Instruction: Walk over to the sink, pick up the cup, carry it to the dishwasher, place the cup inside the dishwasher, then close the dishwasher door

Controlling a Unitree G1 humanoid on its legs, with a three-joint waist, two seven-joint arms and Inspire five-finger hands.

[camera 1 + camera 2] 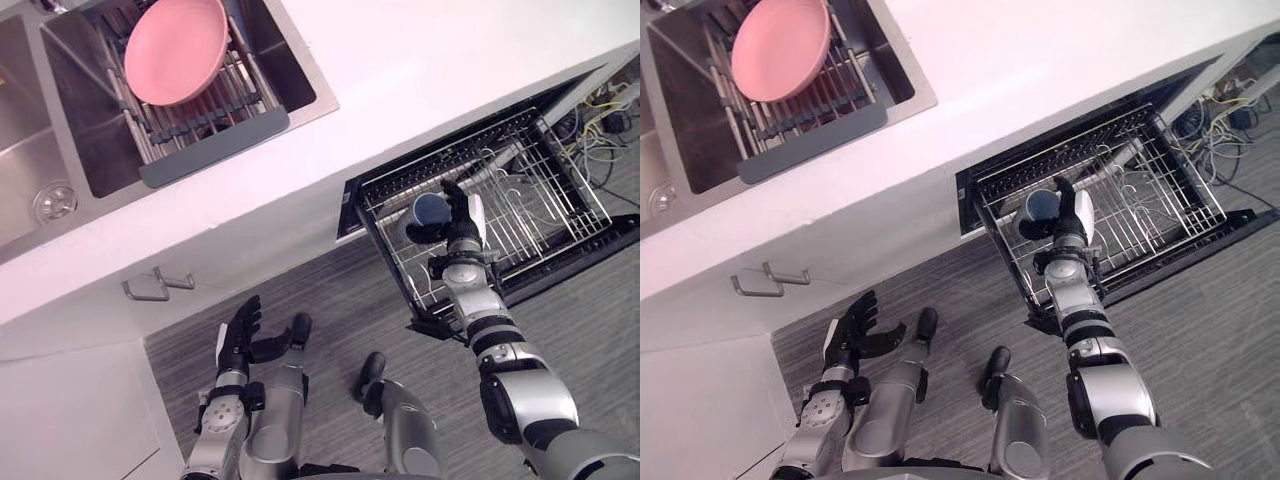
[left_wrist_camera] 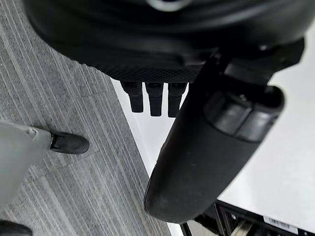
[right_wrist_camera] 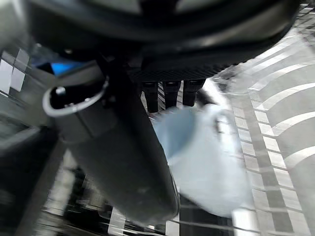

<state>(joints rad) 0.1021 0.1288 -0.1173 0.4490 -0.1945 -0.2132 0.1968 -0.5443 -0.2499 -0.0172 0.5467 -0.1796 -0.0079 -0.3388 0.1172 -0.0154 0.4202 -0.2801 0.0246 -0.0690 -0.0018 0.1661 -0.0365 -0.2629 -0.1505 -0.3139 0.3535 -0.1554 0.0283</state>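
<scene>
Because the cup (image 1: 431, 210) is judged light, rigid, smooth and breakable, take it round its wall, not the rim. Nearest, the left hand (image 1: 240, 335) hangs empty, fingers spread. Farther out, the right hand (image 1: 461, 226) lays its fingers (image 1: 453, 192) against the cup over the dishwasher rack (image 1: 560, 195); whether they clamp it cannot be determined.

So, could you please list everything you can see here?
cup: one, white, by the right hand, at the dishwasher rack.
dishwasher rack: one, silver wire, pulled out.
dishwasher door: one, dark, open beneath rack.
plate: one, pink, on the drying rack.
drying rack: one, grey, across the sink.
sink: one, steel, set in countertop.
countertop: one, white.
cabinet handles: two, silver, below sink.
cables: several, beyond the dishwasher.
left hand: one, dark, fingers spread, above floor.
right hand: one, dark, at the cup.
</scene>
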